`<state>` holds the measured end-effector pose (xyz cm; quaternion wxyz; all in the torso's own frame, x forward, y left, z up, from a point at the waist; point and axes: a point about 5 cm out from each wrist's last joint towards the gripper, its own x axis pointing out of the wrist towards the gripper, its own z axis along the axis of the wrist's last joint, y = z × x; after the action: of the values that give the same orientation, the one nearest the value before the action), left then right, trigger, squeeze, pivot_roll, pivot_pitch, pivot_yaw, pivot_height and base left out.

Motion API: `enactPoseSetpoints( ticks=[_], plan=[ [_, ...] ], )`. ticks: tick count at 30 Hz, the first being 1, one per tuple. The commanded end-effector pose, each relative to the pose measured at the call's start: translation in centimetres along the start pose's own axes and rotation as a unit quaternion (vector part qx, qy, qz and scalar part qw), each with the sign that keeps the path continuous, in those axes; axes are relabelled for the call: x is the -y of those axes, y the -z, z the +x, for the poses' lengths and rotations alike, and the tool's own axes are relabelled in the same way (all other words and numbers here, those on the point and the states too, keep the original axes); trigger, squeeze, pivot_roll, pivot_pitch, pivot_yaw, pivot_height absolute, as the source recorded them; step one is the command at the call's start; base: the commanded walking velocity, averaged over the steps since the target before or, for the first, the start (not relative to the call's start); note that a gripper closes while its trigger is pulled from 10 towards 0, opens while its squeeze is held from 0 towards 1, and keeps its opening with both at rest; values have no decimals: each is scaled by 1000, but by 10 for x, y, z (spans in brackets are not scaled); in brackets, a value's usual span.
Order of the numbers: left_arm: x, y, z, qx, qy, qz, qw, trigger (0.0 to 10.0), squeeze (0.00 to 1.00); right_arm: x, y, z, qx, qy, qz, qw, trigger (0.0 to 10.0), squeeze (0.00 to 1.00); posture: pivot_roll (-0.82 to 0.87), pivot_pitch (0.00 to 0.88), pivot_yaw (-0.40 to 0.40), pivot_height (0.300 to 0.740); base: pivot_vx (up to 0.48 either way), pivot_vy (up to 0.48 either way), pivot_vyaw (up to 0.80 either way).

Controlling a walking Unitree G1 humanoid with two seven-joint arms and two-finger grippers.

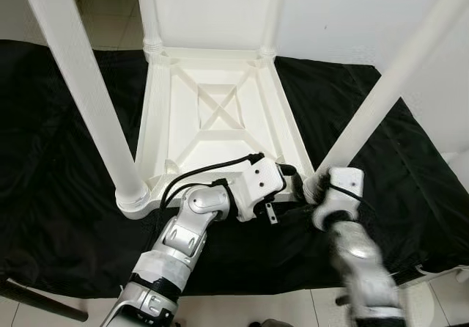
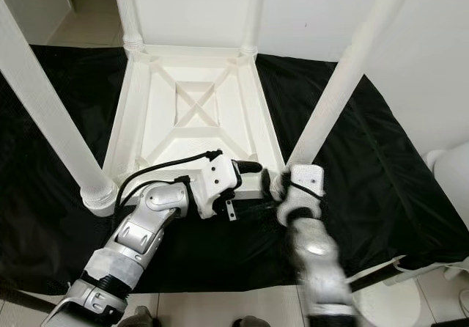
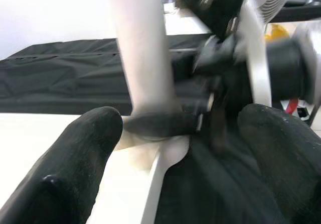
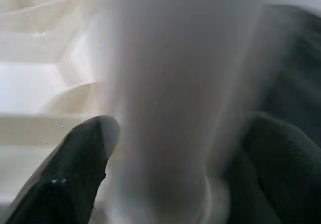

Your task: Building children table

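Note:
A white children's table (image 1: 220,114) lies upside down on a black cloth (image 1: 58,195), its legs pointing up. My right gripper (image 1: 316,188) is at the base of the near-right leg (image 1: 381,92); in the right wrist view its fingers (image 4: 75,169) stand open on either side of the blurred leg (image 4: 170,83). My left gripper (image 1: 291,180) reaches in from the left to the same corner of the table frame. Its fingers (image 3: 75,153) stand open on either side of the frame edge (image 3: 165,158) by the leg's socket.
The near-left leg (image 1: 80,85) rises close to my left arm, and two far legs (image 1: 149,12) stand at the back. The cloth's front edge meets tiled floor. A white round object (image 2: 451,173) sits at the right and a dark bar (image 1: 37,301) at the lower left.

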<state>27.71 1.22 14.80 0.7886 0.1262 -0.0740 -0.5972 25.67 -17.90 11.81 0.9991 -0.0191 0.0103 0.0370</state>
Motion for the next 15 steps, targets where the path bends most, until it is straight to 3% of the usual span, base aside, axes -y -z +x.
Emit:
enactPoseSetpoints(
  ticks=[1, 2, 6, 8, 15],
  plan=[
    [-2, 1, 2, -5, -46, -4, 999, 10000, 0, -2, -1, -2, 5, -33, 1, 999, 10000, 0, 8, 0, -68, 740, 0, 0, 0],
    [-2, 1, 2, -5, -46, -4, 999, 10000, 0, 8, -2, -4, 9, -58, -22, 998, 10000, 0, 9, 0, -70, 740, 0, 0, 0],
    [-2, 1, 2, -5, -46, -4, 999, 10000, 0, 16, -3, -4, 11, -78, -34, 996, 10000, 0, 11, 0, -69, 740, 0, 0, 0],
    [-3, 1, 2, -5, -48, -4, 999, 10000, 0, 27, -7, -1, 11, -139, -68, 988, 10000, 0, 8, 0, -66, 740, 0, 0, 0],
    [-5, 1, 3, -4, -48, -2, 999, 10000, 0, 30, -4, 14, -16, -218, -104, 970, 10000, 0, 10, 0, -59, 740, 0, 0, 0]
  ],
)
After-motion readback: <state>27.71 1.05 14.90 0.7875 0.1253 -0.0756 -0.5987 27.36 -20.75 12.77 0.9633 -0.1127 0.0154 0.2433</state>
